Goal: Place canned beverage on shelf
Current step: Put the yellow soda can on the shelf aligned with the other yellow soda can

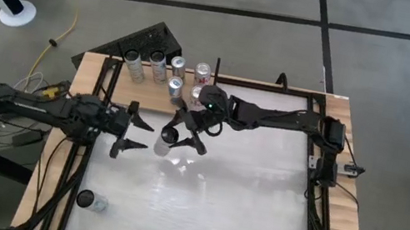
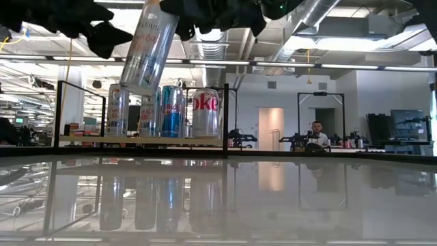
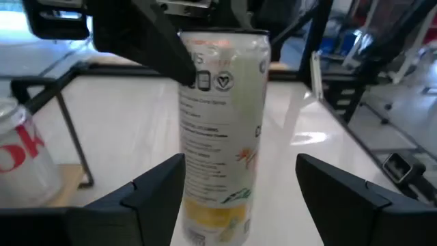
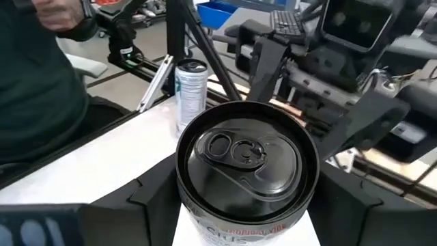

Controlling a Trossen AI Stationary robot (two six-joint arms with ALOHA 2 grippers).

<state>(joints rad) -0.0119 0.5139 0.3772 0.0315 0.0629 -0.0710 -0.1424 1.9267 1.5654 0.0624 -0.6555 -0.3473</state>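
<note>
A tall slim white can (image 2: pixel 148 46) with a dark top (image 4: pixel 240 154) hangs tilted in my right gripper (image 1: pixel 183 132), above the table's far middle. My left gripper (image 1: pixel 138 133) is open just to the can's left. In the left wrist view its fingers (image 3: pixel 157 198) stand on either side of the can (image 3: pixel 220 130) without touching it. The pale wooden shelf (image 1: pixel 153 96) lies along the far edge. Several cans (image 2: pixel 205 113) stand upright on it. My right gripper pinches the can's upper end (image 4: pixel 186 198), just below the rim, between its two fingers, one on each side. The fingers come from the right. The can hangs below them, clear of the table, its lower end (image 2: pixel 140 82) tilted to the left.
Another can (image 1: pixel 92 201) stands near the table's near left corner and also shows in the right wrist view (image 4: pixel 191 89). A black crate (image 1: pixel 146 41) lies behind the shelf. A person (image 2: pixel 317 133) sits in the room beyond the table. The white tabletop (image 1: pixel 241 198) stretches to the right.
</note>
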